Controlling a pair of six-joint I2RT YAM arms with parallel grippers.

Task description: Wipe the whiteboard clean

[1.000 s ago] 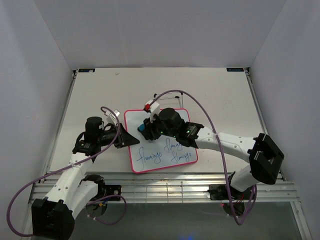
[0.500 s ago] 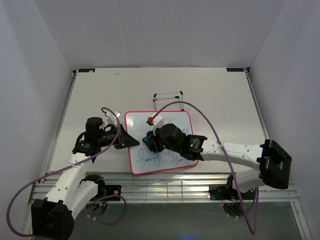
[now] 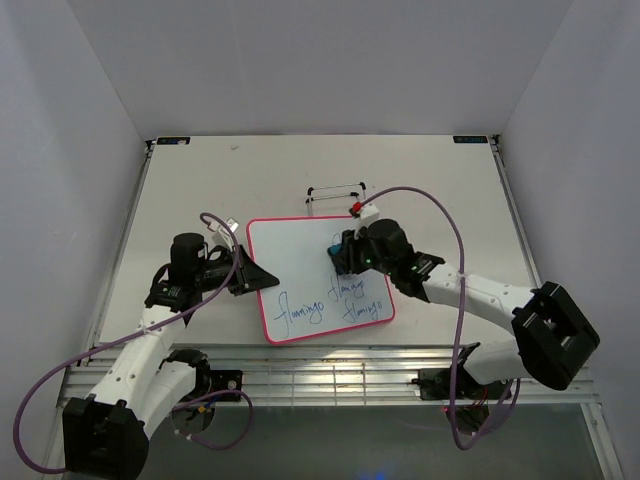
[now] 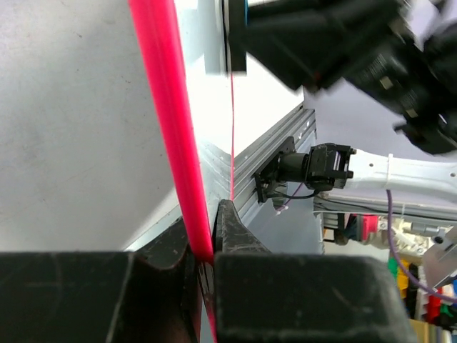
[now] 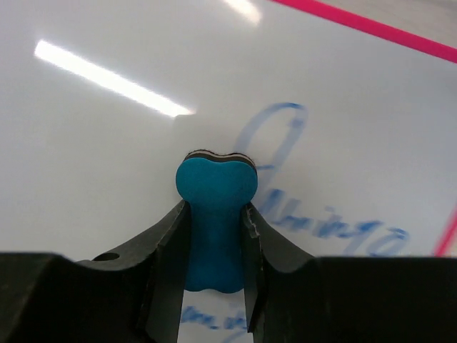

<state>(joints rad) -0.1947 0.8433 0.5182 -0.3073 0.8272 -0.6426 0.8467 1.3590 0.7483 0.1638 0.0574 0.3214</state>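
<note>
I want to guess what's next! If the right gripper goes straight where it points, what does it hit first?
Probably the whiteboard, at the blue writing just past the eraser the right gripper holds; depth is unclear.

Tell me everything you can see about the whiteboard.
The whiteboard is a flat white rectangle with rounded corners and a thin pink-red frame, standing at a slant on the table. Blue handwriting fills its lower part; the upper part is clean. The left gripper pinches its left edge; the right gripper presses a blue eraser onto its surface.
</note>
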